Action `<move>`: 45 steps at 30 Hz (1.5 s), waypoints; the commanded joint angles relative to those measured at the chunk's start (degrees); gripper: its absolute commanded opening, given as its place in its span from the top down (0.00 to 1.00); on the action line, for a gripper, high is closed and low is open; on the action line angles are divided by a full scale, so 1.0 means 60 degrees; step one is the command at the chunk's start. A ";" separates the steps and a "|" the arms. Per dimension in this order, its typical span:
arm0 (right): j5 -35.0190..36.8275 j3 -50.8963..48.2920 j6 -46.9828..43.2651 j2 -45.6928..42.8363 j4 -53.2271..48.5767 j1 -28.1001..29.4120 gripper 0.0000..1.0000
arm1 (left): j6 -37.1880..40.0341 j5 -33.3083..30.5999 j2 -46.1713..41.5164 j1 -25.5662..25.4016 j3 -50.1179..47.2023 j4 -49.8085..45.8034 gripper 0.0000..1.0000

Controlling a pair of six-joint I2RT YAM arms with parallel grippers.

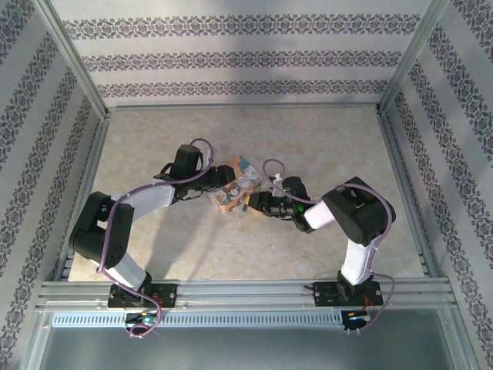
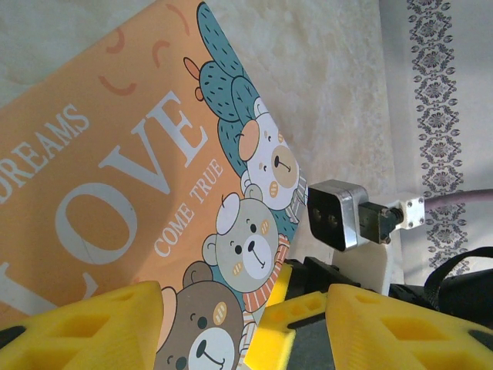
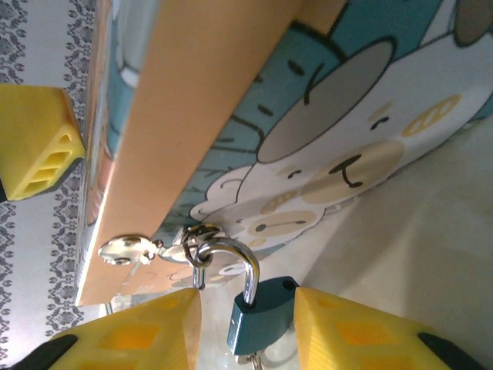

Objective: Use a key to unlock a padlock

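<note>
In the right wrist view the dark-blue padlock hangs by its silvery shackle from the hasp ring of the orange "LOVE" bear-print box. One shackle leg is out of the body, whose empty hole shows. A grey bit of the key pokes from the lock's underside. My right gripper is open and straddles the lock, its right finger against the body. My left gripper is open over the corner of the box.
The box lies mid-table with my left gripper over it and right gripper at its right front side. The right wrist's camera sits close to the left fingers. Metal rails and patterned walls enclose the table.
</note>
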 commanded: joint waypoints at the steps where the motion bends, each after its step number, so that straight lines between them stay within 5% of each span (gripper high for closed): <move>1: 0.0205 0.0190 0.0235 0.0294 0.0668 0.0171 0.65 | 0.0203 -0.0271 0.0212 0.0004 -0.0186 -0.0873 0.42; 30: 0.0639 0.0380 0.0846 0.0759 0.1147 0.0394 0.85 | 0.0145 -0.0227 0.0270 0.0004 -0.0219 -0.0722 0.42; 45: 0.1908 -0.0303 0.2413 0.0561 0.2648 0.0497 0.95 | 0.0133 -0.0227 0.0298 -0.0001 -0.0343 -0.0634 0.42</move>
